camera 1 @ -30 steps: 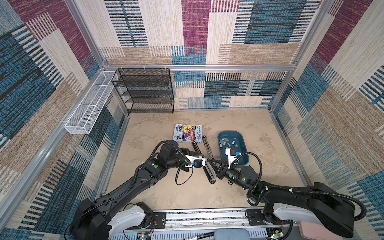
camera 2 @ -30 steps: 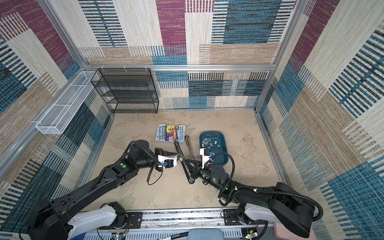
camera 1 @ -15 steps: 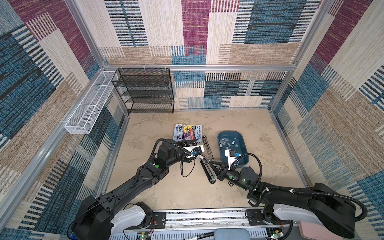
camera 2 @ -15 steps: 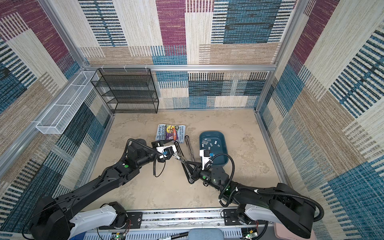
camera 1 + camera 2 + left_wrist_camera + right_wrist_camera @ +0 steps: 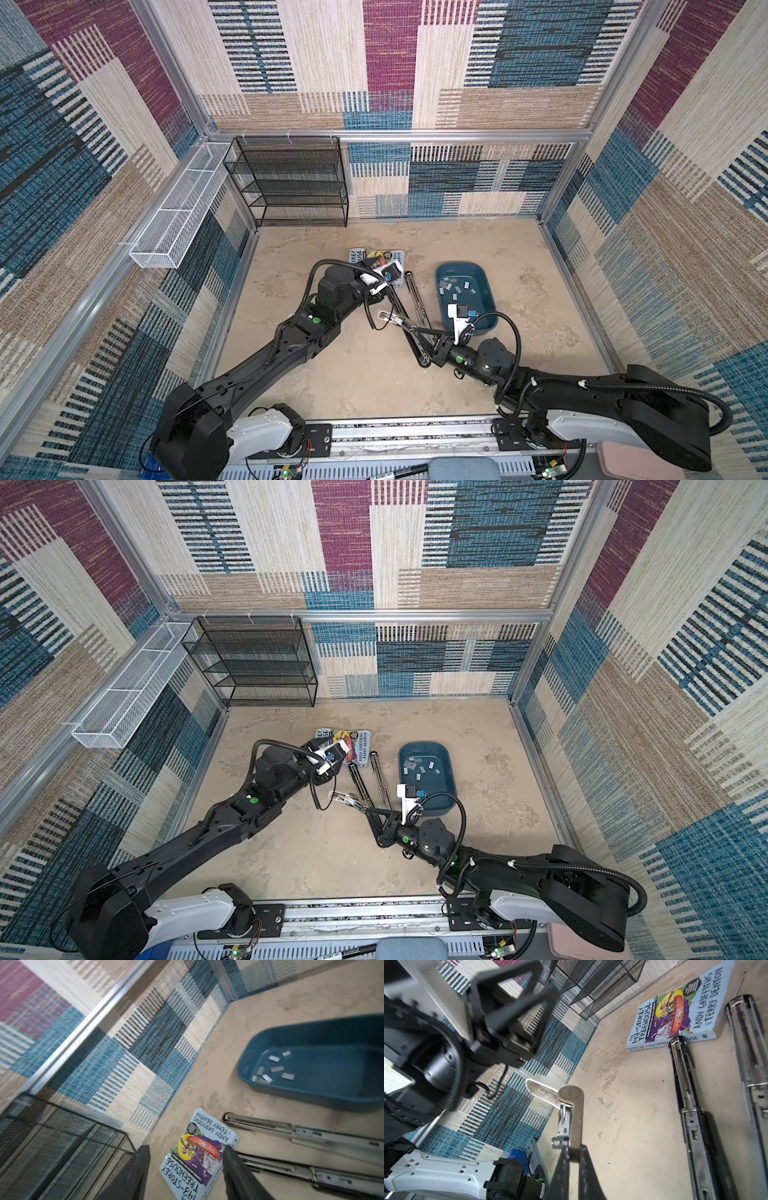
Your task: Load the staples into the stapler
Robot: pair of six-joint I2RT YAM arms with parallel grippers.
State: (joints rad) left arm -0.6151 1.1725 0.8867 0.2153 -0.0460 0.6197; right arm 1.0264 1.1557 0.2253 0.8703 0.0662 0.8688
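Two long bars lie on the table, one black (image 5: 405, 328) and one bare metal (image 5: 417, 299), also in the right wrist view (image 5: 691, 1105). The silver-beige stapler is held opened up off the table, and my right gripper (image 5: 574, 1148) is shut on its lower end; its tip shows in both top views (image 5: 340, 798). The staples (image 5: 457, 286) (image 5: 276, 1069) lie loose in a blue tray (image 5: 461, 265) (image 5: 424, 744). My left gripper (image 5: 185, 1151) (image 5: 395, 272) hangs open and empty over a book (image 5: 199, 1159).
The book (image 5: 675, 1014) lies flat just behind the far ends of the two long bars. A black wire shelf (image 5: 291, 183) stands at the back left, and a white wire basket (image 5: 174, 216) hangs on the left wall. Patterned walls close in the table on three sides.
My left gripper has drawn back from the raised stapler toward the book and opened wider. The right gripper has kept its hold in the same place.
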